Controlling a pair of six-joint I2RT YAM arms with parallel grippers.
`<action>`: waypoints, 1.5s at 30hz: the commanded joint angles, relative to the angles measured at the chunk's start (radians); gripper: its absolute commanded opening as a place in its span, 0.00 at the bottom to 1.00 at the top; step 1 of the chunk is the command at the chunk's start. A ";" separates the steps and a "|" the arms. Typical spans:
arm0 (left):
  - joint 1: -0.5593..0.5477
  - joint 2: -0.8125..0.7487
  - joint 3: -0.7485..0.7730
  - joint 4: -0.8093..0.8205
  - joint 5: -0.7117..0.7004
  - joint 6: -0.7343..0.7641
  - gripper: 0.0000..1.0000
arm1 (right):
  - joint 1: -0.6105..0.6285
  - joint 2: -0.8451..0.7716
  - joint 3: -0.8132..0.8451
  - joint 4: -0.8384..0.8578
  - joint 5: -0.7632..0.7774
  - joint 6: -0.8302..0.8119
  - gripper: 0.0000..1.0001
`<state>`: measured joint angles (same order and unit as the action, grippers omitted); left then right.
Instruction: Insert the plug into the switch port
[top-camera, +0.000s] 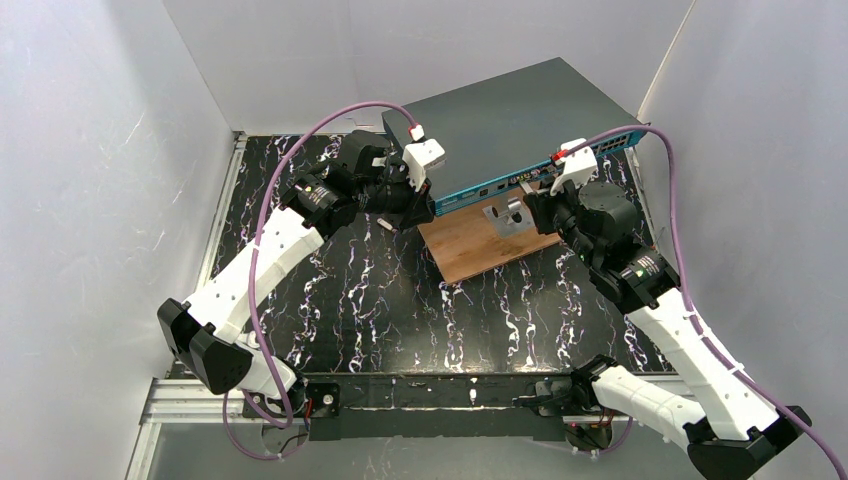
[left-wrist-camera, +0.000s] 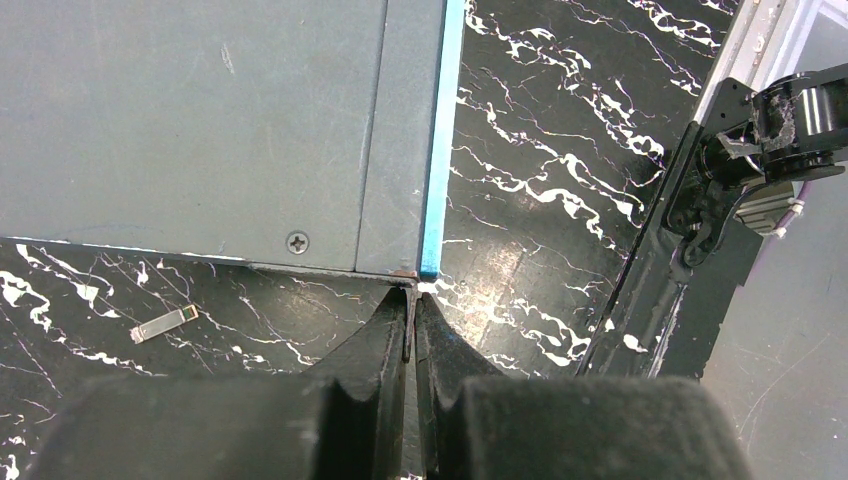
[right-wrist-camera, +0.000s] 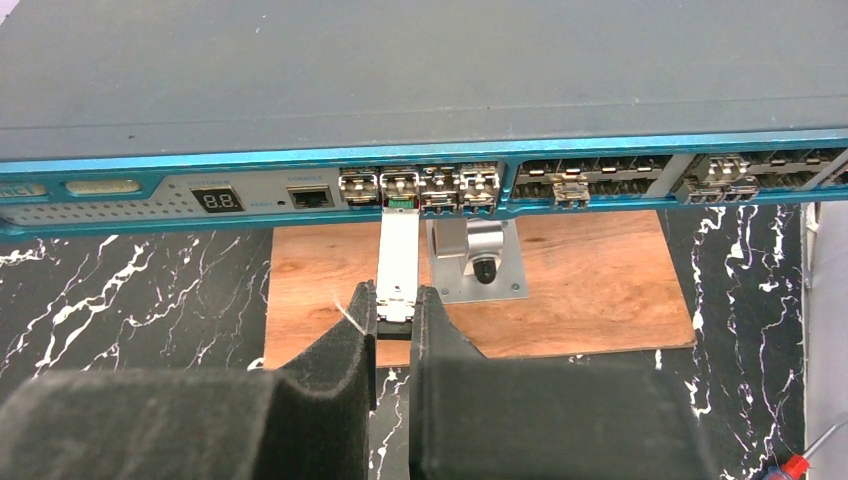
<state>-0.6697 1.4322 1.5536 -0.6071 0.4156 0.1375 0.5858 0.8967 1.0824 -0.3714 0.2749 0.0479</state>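
Left gripper (left-wrist-camera: 412, 305): jaws together, nothing between them, tips at the near corner of the switch (top-camera: 510, 120). A small metal clip (left-wrist-camera: 162, 323) lies on the table (left-wrist-camera: 540, 200) at 8 o'clock of those tips. The switch sits at 12 o'clock on the table, teal front towards the arms. Plug (right-wrist-camera: 397, 260): silver, nose at the mouth of a port (right-wrist-camera: 400, 186); depth cannot be told. Right gripper (right-wrist-camera: 395, 318) is clamped on the plug's rear end, at 6 o'clock of that port. The board (right-wrist-camera: 600, 290) lies under the switch front, with a bracket (right-wrist-camera: 478, 265) at 3 o'clock of the plug

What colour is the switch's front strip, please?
Teal strip, clearest in the right wrist view.
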 joint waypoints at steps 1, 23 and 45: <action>0.001 -0.024 0.036 0.026 -0.011 -0.008 0.00 | 0.002 -0.001 -0.005 0.029 -0.034 -0.020 0.01; 0.002 -0.026 0.032 0.026 -0.020 -0.012 0.00 | 0.002 -0.054 -0.061 0.093 0.016 -0.034 0.01; 0.003 -0.020 0.043 0.030 -0.018 -0.011 0.00 | 0.001 -0.049 -0.042 0.111 0.017 -0.032 0.01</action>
<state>-0.6697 1.4326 1.5539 -0.6071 0.4103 0.1337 0.5858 0.8627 1.0172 -0.3340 0.2459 0.0227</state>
